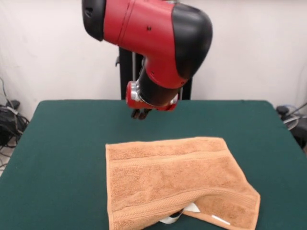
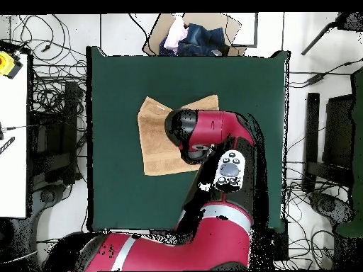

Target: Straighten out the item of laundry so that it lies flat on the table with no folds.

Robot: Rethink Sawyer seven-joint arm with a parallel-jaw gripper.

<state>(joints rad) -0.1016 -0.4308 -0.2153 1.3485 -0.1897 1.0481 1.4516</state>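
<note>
Robotics lab setup. Green felt-topped desk (image 2: 113,142) stands against a bare white wall (image 1: 259,43), with a red-and-black robot arm (image 2: 213,142) over it. Cable tangles (image 2: 49,106) and a cardboard box (image 2: 191,32) lie on the floor around it.

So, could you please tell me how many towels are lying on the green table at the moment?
1. A single orange-tan towel lies on the table, toward its near side in the front view, with one near corner folded over. In the overhead view the arm covers part of it, though nothing suggests a second towel underneath.
</note>
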